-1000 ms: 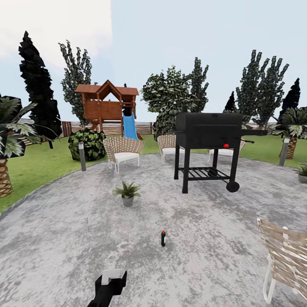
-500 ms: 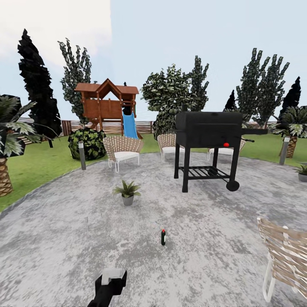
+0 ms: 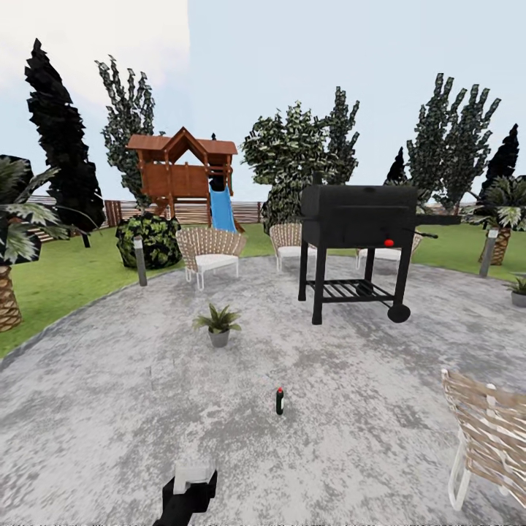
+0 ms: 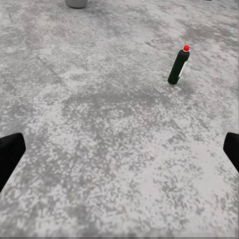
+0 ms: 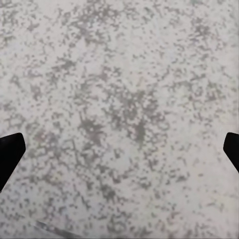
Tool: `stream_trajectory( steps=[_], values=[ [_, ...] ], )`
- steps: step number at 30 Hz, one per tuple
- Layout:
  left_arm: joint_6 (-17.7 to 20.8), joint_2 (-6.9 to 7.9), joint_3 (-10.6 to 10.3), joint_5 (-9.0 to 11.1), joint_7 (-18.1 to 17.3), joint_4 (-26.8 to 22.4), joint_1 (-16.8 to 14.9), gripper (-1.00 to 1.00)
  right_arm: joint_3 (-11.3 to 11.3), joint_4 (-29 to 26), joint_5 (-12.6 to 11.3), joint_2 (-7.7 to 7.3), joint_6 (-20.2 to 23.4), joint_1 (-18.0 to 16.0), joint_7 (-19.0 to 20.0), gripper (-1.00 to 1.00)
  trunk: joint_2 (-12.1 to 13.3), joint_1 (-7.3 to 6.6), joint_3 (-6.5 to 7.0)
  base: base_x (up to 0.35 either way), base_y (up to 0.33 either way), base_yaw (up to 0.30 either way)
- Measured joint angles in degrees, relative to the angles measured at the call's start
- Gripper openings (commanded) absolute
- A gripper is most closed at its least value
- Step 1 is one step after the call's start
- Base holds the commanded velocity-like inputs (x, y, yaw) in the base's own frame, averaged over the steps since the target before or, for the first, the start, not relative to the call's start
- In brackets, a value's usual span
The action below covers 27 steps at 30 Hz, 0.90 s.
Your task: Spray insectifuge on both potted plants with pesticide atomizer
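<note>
Both hands stand with fingers wide apart and nothing between them. Seen from the left wrist, the left hand [image 4: 119, 149] shows its dark fingertips [image 4: 10, 152] at the picture's two edges over mottled-grey paving, and the pesticide atomizer [image 4: 178, 65] stands upright ahead of it, well apart, red dot on top. A grey pot rim [image 4: 76, 3] shows at the far edge of that view. The right hand [image 5: 119, 149] hangs over bare paving of the patio [image 5: 119, 99]. From the head view the left arm [image 3: 188, 493] reaches in low, the atomizer [image 3: 279, 401] stands on the patio beyond it, and farther on sits one potted plant [image 3: 218, 325], a leafy rosette filling its small grey pot. A second potted plant [image 3: 518, 291] sits at the right edge. Behind are a black grill [image 3: 358, 241], wicker chairs [image 3: 210, 252], lawn [image 3: 66, 277] and a wooden playhouse [image 3: 183, 172].
</note>
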Motion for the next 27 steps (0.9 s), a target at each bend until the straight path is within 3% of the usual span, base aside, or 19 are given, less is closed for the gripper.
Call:
stream_trajectory(
  steps=[17,27],
  values=[
    [-0.69,-0.17,-0.24,-0.22,0.0,-1.17,0.48,1.0,-0.38,0.48,0.16,0.08,0.43,0.08,0.36,1.0,0.0,0.0,-0.73,0.0,0.0,0.0],
    [-0.63,-0.09,-0.07,-0.45,0.0,1.71,3.74,1.0,-0.56,0.46,0.07,-0.17,0.35,0.08,0.43,1.0,0.0,0.0,-0.73,0.0,0.0,0.0]
  ],
)
